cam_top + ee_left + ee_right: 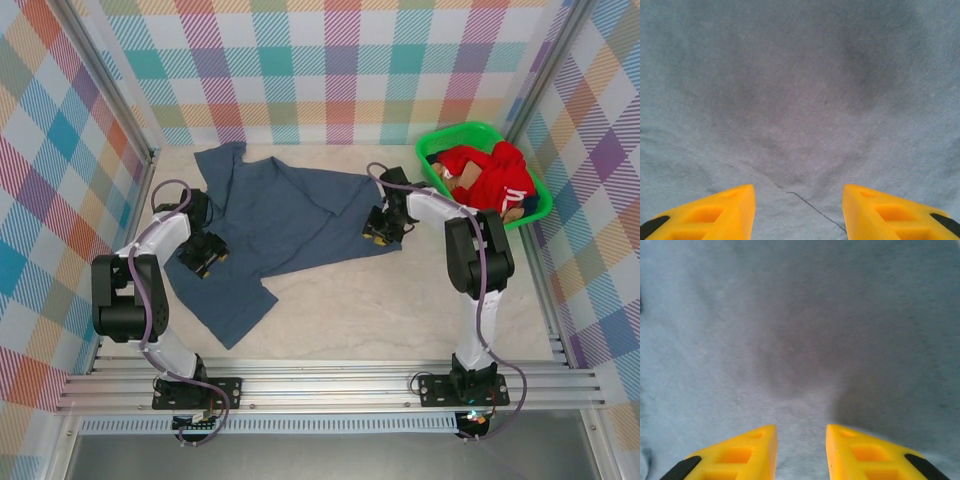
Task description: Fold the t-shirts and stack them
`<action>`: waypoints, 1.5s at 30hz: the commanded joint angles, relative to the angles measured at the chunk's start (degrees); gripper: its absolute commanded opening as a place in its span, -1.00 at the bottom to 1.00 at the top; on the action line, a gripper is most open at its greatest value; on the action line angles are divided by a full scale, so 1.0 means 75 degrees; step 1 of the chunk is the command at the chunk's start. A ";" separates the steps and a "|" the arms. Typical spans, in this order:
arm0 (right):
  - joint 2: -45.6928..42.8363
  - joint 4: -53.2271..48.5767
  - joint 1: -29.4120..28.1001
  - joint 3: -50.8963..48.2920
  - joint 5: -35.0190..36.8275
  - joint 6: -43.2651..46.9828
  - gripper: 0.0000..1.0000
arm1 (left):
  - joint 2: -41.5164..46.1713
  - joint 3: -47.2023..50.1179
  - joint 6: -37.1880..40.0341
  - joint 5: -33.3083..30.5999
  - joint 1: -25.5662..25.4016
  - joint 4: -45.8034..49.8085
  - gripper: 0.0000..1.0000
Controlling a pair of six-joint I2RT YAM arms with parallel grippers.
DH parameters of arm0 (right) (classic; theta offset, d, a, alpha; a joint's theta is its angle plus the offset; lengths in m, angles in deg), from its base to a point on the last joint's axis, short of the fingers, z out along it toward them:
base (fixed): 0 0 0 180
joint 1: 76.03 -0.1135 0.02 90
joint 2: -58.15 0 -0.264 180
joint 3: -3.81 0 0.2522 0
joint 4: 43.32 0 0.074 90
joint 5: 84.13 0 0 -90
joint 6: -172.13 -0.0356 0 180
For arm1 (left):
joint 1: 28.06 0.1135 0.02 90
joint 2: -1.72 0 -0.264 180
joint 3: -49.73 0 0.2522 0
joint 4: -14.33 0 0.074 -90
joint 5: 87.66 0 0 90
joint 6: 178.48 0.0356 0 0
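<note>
Cloth first: your slate-blue t-shirt [290, 215] lies spread on the desk [420, 310], covering its left and middle. Its long axis runs roughly side to side. What look like the two sleeves splay out at the left end, one toward the far wall and one toward the arm bases. So the shoulders point left and the straighter hem end points right, toward the green basket [436, 141] holding the red clothes [490, 172].

Your left arm [150, 245] has its jaws down on the shirt's left end, between those sleeves. In the left wrist view the yellow fingers [715, 215] stand fairly wide apart over creased cloth, gripping nothing.

Your right arm [440, 210] has its jaws down at the hem end. There the fingers [740, 455] stand narrow, cloth flat beneath them. It is not pinched.
</note>
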 commanded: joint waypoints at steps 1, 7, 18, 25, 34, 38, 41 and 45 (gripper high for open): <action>-0.0440 -0.0400 0.0175 -0.0345 0.0422 0.0114 -0.39 | 0.1023 0.0632 -0.0352 -0.0265 0.0087 0.0904 0.00; -0.0235 -0.0545 0.0231 -0.0590 0.0264 0.0274 -0.39 | 0.2237 0.2253 -0.0967 0.0260 0.0087 0.0401 -0.03; 0.0369 -0.1140 0.0413 0.0200 0.0218 0.0257 -0.39 | -0.0608 0.0648 -0.0141 -0.0552 0.0218 -0.0404 -0.02; -0.0305 -0.0883 0.0402 0.0392 0.0247 0.0190 -0.37 | -0.1683 -0.0756 0.0959 -0.1017 0.0425 -0.0477 0.07; -0.1784 -0.0887 0.0448 -0.1103 0.1207 -0.0061 -0.41 | 0.0834 0.0107 0.0451 -0.1127 0.0142 0.0486 0.25; -0.1744 -0.0651 0.0492 -0.1550 0.1017 -0.0085 -0.38 | 0.1981 0.1294 -0.0052 -0.0681 -0.0052 0.1012 0.20; -0.1318 -0.0643 0.0525 -0.1320 0.0975 0.0110 -0.37 | 0.2696 0.2037 -0.0206 -0.0479 -0.0054 0.1141 0.18; -0.0714 -0.0748 0.0587 -0.0927 0.1106 0.0288 -0.38 | 0.3208 0.2453 -0.0171 -0.0312 -0.0055 0.1329 0.16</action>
